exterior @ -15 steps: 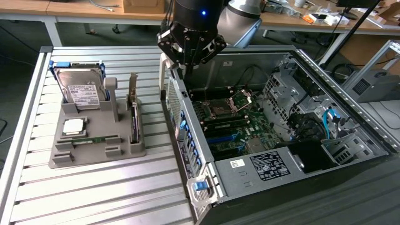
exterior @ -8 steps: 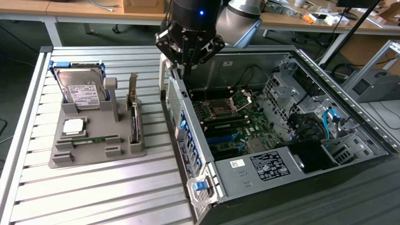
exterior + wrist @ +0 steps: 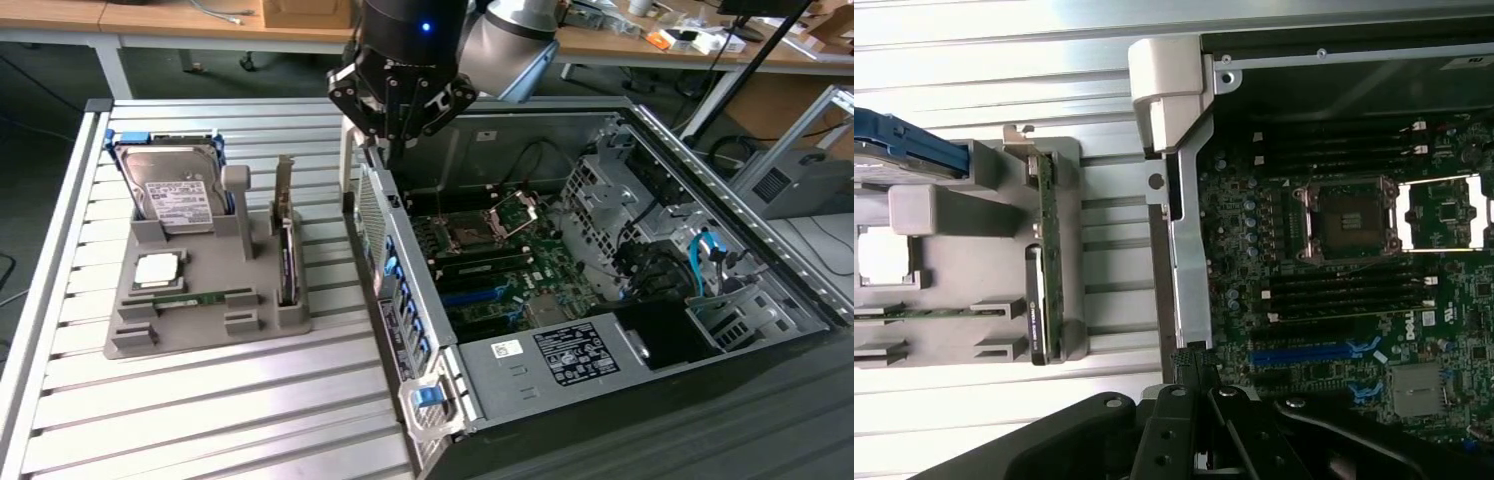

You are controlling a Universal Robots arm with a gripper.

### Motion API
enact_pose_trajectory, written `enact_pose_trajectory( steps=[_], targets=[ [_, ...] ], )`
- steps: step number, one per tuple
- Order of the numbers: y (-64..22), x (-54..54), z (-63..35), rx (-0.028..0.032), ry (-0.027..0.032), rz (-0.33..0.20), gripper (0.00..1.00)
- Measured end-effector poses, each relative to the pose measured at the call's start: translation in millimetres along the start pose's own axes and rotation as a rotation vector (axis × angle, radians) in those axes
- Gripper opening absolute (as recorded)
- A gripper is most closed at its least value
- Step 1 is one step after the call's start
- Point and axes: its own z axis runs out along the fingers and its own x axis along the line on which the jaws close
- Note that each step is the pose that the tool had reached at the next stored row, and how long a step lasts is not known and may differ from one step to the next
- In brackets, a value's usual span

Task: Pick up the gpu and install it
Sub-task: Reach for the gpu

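Observation:
The gpu [image 3: 284, 245] is a thin dark card with a silver bracket. It stands on edge in a slot at the side of the grey holder [image 3: 200, 325] nearest the computer case. In the wrist view the gpu [image 3: 1044, 270] appears edge-on in the right side of the grey holder [image 3: 944, 210]. My gripper [image 3: 388, 140] hangs shut, with nothing in it, over the rear wall of the open computer case [image 3: 441, 395], to the exterior view's right of the gpu and well above it. Its black fingers [image 3: 1172, 420] meet over the case's metal edge, my gripper [image 3: 1202, 395] pointing down at it.
The holder also carries a silver hard drive [image 3: 174, 195], a processor chip [image 3: 158, 268] and a green memory stick [image 3: 200, 297]. Inside the case lies the motherboard [image 3: 501, 265] with blue expansion slots [image 3: 1304, 352]. A slatted metal table [image 3: 200, 420] lies under the holder and the case.

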Motion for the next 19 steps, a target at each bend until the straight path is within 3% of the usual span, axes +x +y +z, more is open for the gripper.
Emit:
enact_pose_trajectory(
  steps=[19],
  targets=[
    [-0.5,6.3,-0.2,0.0,0.0001,0.0,0.11]
  ],
)
